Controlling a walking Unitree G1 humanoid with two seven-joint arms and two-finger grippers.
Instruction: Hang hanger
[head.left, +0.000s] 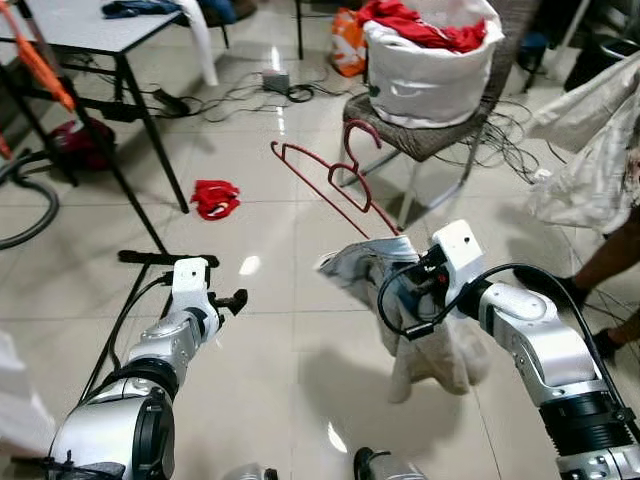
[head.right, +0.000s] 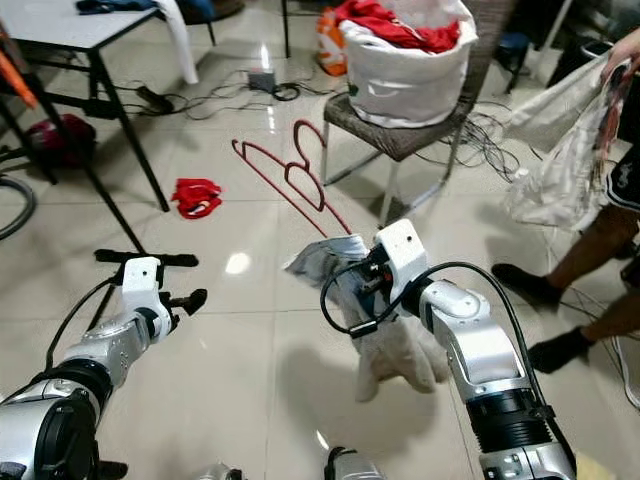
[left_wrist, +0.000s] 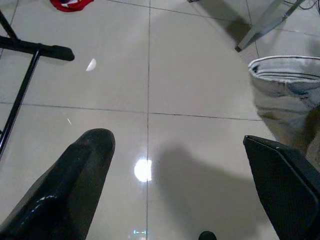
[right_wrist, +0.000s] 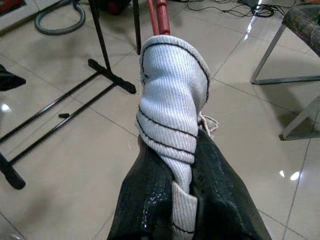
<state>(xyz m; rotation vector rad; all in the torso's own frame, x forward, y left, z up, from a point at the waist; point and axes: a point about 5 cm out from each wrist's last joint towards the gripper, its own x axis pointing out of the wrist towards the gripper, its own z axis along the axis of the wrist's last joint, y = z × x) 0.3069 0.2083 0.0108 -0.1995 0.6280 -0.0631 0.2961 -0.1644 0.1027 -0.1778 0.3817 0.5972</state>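
Observation:
A red wire hanger (head.left: 347, 167) is held up in the air over the floor, its hook pointing toward the chair. A pale ribbed garment (head.left: 430, 350) is draped on its near end and hangs down. My right gripper (head.left: 398, 285) is shut on the bunched cloth; in the right wrist view the black fingers (right_wrist: 150, 195) clamp the garment (right_wrist: 172, 100), and the hanger's red bars (right_wrist: 157, 15) stick out beyond it. My left gripper (head.left: 232, 300) is low on the left, open and holding nothing, its fingers (left_wrist: 75, 175) spread wide over bare tiles.
A chair (head.left: 425, 140) ahead carries a white laundry bag (head.left: 430, 75) with red clothes. A black rack base (head.left: 165, 258) and table legs (head.left: 150, 140) stand to the left, with a red cloth (head.left: 214, 198) on the floor. A person (head.right: 600, 250) stands on the right holding white fabric. Cables lie behind.

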